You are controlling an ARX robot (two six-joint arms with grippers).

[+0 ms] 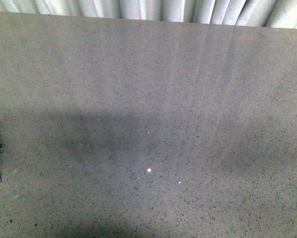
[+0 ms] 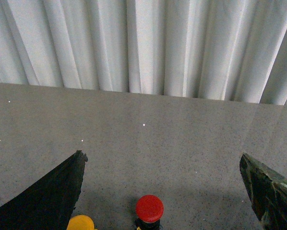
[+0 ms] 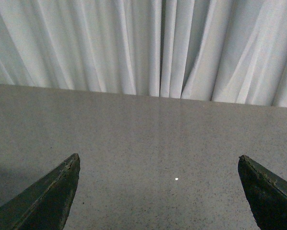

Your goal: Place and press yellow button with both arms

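Left wrist view: yellow button (image 2: pixel 81 223) beside left claw (image 2: pixel 161 157).

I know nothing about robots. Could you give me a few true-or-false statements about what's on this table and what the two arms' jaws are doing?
1. A red button shows in the left wrist view. True.
2. The left jaws are clamped on the yellow button. False: they stand wide apart and grip nothing; the yellow button sits near one of them.
3. The right jaws are open. True.
4. The right wrist view shows a button between the jaws. False: only bare table lies there.
5. A pale curtain hangs behind the table. True.
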